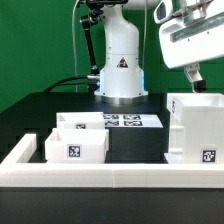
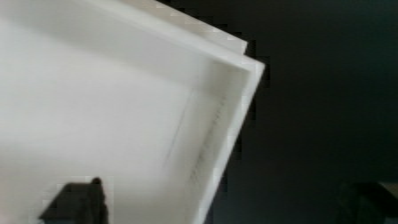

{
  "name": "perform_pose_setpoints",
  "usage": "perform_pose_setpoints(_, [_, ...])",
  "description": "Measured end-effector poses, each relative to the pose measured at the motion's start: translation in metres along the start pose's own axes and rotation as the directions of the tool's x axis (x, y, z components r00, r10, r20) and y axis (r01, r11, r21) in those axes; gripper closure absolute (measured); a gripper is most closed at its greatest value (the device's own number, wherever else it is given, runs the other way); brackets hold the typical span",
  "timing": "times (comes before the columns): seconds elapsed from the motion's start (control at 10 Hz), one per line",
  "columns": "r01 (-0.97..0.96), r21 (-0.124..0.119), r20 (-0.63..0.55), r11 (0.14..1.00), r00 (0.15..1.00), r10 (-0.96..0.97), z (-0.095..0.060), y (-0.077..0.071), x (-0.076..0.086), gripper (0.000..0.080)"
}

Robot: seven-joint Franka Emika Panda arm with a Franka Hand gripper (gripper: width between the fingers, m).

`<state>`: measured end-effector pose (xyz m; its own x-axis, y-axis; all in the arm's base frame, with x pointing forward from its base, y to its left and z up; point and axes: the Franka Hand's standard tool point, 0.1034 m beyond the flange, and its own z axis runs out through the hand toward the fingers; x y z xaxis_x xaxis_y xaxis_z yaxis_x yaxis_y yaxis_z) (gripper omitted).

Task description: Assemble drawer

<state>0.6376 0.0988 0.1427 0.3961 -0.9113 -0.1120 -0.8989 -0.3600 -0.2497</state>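
The white cube-like drawer housing [image 1: 192,125] stands at the exterior view's right, with a tag low on its front. Two small white trays sit at the left: the front one [image 1: 75,148] carries a tag, the other [image 1: 82,122] is right behind it. My gripper [image 1: 196,78] hangs just above the housing's rear top edge. In the wrist view the housing's wall and rim [image 2: 125,110] fill most of the picture. My gripper [image 2: 228,205] is open and empty. One dark fingertip [image 2: 75,200] is over the white surface, and the other lies past the rim over the dark table.
The marker board [image 1: 125,121] lies flat in the middle of the black table. A long low white border wall [image 1: 100,176] runs along the front and up the left side. The robot's white base [image 1: 120,70] stands at the back.
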Motion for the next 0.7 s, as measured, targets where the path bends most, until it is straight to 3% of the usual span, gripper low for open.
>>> perform_pose_setpoints(0.1, [0.004,0.000,0.000,1.000,1.000,-0.004,0.000,0.000,0.000,0.0150])
perform_pose_setpoints(0.2, [0.125,-0.009,0.000,0.992,0.992,-0.125,0.000,0.001,0.001,0.0150])
perform_pose_setpoints(0.3, [0.301,-0.036,0.008,0.953,0.954,-0.301,-0.003,0.004,0.004,0.0150])
perform_pose_setpoints(0.5, [0.516,-0.057,0.006,0.855,0.856,-0.516,-0.006,0.008,0.012,0.0150])
perform_pose_setpoints(0.7, [0.630,-0.056,0.015,0.775,0.776,-0.630,-0.005,0.008,0.011,0.0150])
